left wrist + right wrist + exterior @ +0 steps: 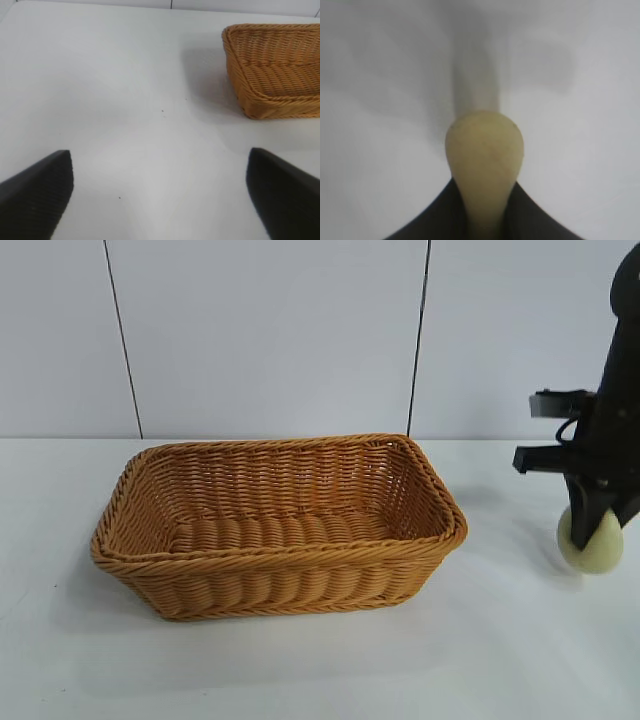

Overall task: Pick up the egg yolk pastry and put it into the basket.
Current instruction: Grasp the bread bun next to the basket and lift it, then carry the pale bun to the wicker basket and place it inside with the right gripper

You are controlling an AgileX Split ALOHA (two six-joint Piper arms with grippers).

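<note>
The right gripper (pixel 598 528) pinched the egg yolk pastry (pixel 592 540) just above the table (pixel 500 660), right of the basket (pixel 278 525). Squeezed narrow, the soft lump risked slipping free. The left gripper (pixel 160 192) sat spread, idle.

No text, label, brand, number or sign can be read in any of the views.
</note>
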